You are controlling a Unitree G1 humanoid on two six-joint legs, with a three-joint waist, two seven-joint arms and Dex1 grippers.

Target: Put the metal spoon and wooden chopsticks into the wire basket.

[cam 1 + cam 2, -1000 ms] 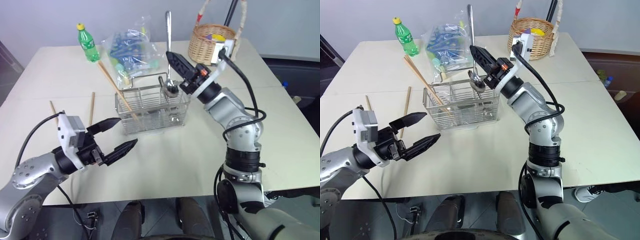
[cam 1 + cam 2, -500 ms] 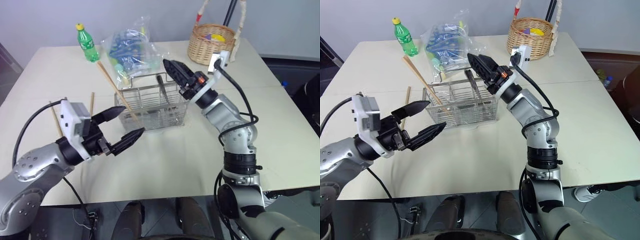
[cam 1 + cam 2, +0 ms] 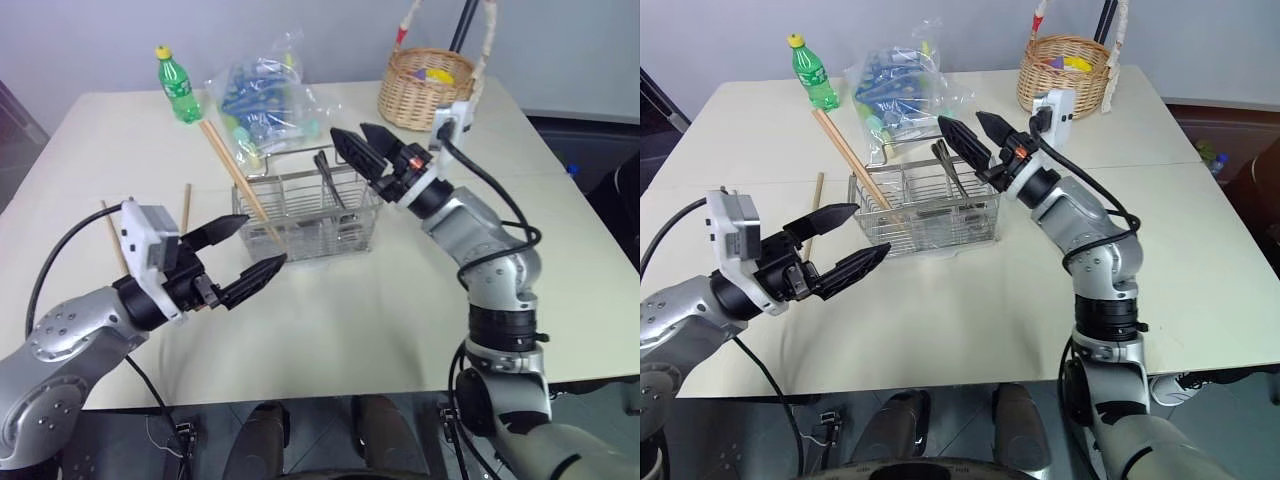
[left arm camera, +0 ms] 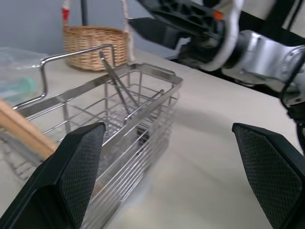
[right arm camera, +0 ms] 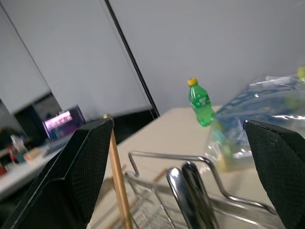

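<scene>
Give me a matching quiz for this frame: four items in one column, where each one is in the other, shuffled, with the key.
Items:
1. metal spoon
2. green bottle
3. wicker basket
4. two loose chopsticks

Places:
A. far left of the table
B. standing in the wire basket, handle up
C. flat on the table, left of the wire basket
D. far right of the table

Pairs: 1-B, 2-A, 3-D, 4-C

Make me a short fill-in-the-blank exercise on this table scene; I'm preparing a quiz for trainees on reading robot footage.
1. The metal spoon stands inside the wire ____.
2. The right gripper hovers over the wire basket with its fingers ____.
3. The green bottle has a ____ cap.
4. Two wooden chopsticks lie on the ____.

Missing words: basket; open; yellow; table
</scene>
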